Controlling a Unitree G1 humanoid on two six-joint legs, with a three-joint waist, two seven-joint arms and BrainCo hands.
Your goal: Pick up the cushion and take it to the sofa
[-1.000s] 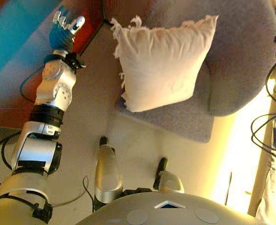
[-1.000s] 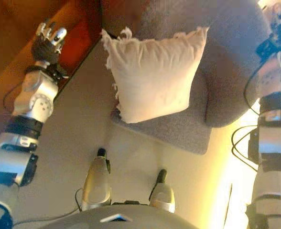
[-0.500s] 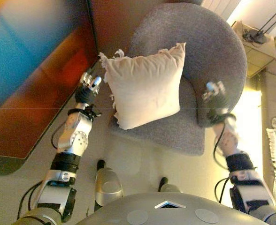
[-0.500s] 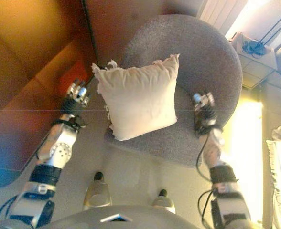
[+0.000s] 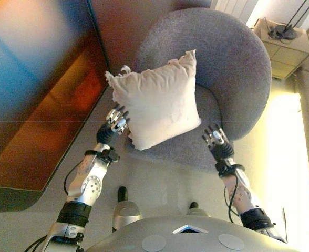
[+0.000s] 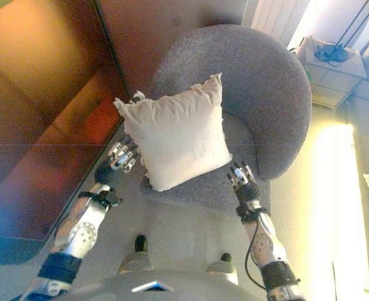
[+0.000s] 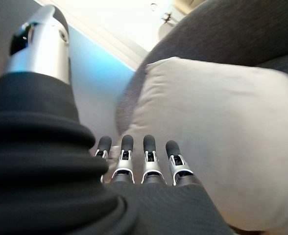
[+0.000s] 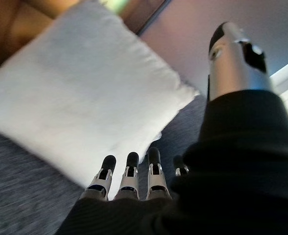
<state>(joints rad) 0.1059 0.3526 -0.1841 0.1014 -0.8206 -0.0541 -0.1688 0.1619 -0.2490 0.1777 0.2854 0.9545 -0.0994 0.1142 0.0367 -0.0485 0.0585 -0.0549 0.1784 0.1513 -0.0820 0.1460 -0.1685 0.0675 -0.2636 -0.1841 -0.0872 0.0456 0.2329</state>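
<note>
A cream cushion [image 5: 157, 102] with a frayed corner leans against the back of a round grey armchair [image 5: 230, 63], standing on its seat. My left hand [image 5: 115, 122] is open just beside the cushion's lower left edge. My right hand [image 5: 216, 140] is open over the seat's front right, a little apart from the cushion's lower right corner. Both wrist views show straight fingers [image 7: 149, 156] pointing at the cushion [image 8: 85, 98], with nothing held.
A dark reddish-brown glossy cabinet or wall panel [image 5: 39, 105] runs along the left of the chair. A small pale side table [image 5: 283, 39] with dark cables stands at the far right behind the chair. Pale floor [image 5: 160, 178] lies in front.
The view has shifted as I moved. Both hands have come inward to the cushion's lower corners, the right one also down. The cushion has not moved on the chair.
</note>
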